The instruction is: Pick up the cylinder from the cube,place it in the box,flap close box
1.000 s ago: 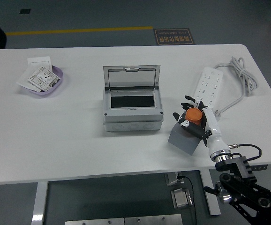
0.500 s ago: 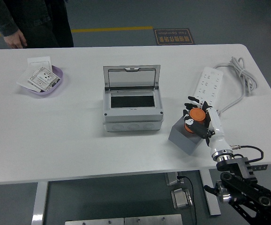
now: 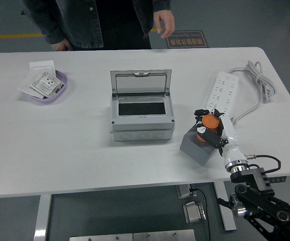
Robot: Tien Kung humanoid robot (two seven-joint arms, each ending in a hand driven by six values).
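Note:
An orange cylinder (image 3: 208, 125) is held in my right hand (image 3: 205, 127), whose black fingers are curled around it, on the top of a grey cube (image 3: 197, 148) near the table's front right. The grey box (image 3: 142, 113) stands at the table's middle with its clear lid flapped up and open, dark inside. My right arm comes up from the lower right corner. My left arm is out of view.
A white power strip (image 3: 223, 94) with a coiled cord (image 3: 258, 80) lies at the right. A purple dish (image 3: 48, 86) with cards sits at the far left. A person in dark clothes (image 3: 100, 22) stands at the far side, hands hanging above the table's edge.
My right hand has closed on the orange cylinder, which is still on the cube. The person walked from the far left to the middle behind the table.

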